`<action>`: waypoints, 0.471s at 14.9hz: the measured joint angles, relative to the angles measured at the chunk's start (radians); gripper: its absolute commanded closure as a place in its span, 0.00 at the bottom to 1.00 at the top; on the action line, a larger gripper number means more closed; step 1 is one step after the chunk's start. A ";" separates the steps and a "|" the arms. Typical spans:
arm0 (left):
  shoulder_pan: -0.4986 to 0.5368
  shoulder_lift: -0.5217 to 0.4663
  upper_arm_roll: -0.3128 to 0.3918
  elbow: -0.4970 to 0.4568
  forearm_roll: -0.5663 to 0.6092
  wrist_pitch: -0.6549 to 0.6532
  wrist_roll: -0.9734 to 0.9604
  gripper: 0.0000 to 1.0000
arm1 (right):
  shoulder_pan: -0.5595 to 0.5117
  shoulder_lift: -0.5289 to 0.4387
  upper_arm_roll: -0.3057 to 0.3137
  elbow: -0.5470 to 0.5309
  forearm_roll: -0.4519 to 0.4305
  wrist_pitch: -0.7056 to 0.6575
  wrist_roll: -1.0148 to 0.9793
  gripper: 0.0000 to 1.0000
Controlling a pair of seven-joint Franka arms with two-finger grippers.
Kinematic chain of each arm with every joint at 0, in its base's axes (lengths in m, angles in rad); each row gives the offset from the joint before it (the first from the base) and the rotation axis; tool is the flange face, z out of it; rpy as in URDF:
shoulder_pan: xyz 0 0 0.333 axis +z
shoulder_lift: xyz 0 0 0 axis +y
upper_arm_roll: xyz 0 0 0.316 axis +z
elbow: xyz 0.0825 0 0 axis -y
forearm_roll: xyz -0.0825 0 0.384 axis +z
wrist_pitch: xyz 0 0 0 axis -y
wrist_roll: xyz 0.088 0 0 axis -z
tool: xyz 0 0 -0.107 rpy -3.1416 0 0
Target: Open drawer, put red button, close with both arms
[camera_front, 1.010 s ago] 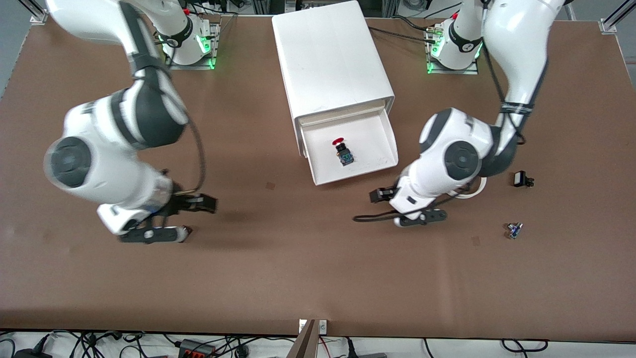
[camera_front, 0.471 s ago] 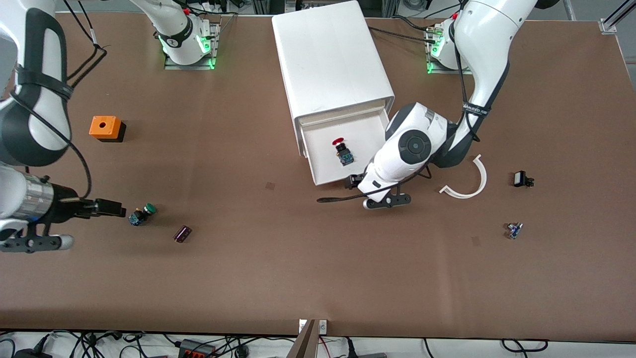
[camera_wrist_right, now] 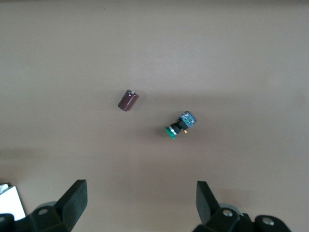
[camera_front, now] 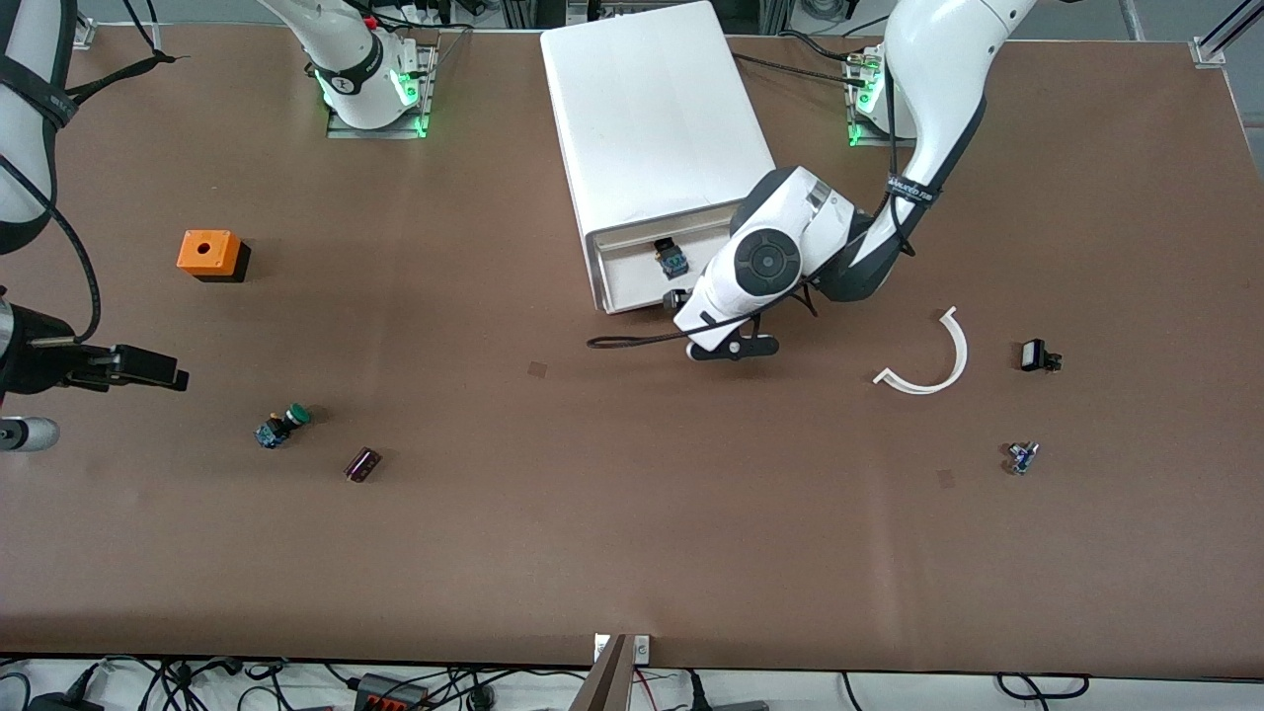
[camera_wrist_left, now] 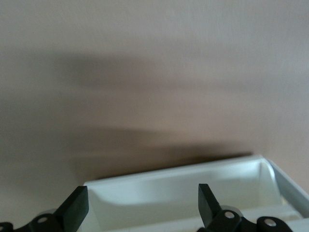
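Drawer (camera_front: 647, 281) about half open, you see the left pincer (camera_front: 706, 326), fingers spread and holding nothing, pressed against the front of the white cabinet (camera_front: 657, 109), with the red button (camera_front: 671, 259) lying inside the part of the tray still open. The right pincer (camera_front: 59, 395) hangs over the surface (camera_front: 632, 543) at the right arm's end, fingers apart and empty, well apart from the drawer and above the green button (camera_wrist_right: 179, 124) and a small maroon cylinder (camera_wrist_right: 128, 100). Your risk, judged from here: only one arm is at the drawer, and it bears on the half toward the left arm's base, so an uneven push could skew the tray and jam it, or shove the whole cabinet along the surface. Watch too the loose black cable (camera_front: 632, 341) trailing beside the drawer front, which might snag. The button sits close to the cabinet's lip; if it tips up, the closing edge could catch it.
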 measured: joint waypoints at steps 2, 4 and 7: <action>-0.001 0.000 -0.019 -0.005 0.000 -0.024 -0.015 0.00 | 0.000 -0.005 -0.002 0.000 -0.005 -0.003 0.000 0.00; 0.000 0.000 -0.036 -0.008 0.000 -0.051 -0.022 0.00 | 0.000 -0.013 -0.005 0.000 -0.009 -0.005 0.000 0.00; 0.000 0.000 -0.057 -0.008 -0.004 -0.128 -0.032 0.00 | 0.000 -0.068 -0.007 -0.023 -0.039 -0.015 0.000 0.00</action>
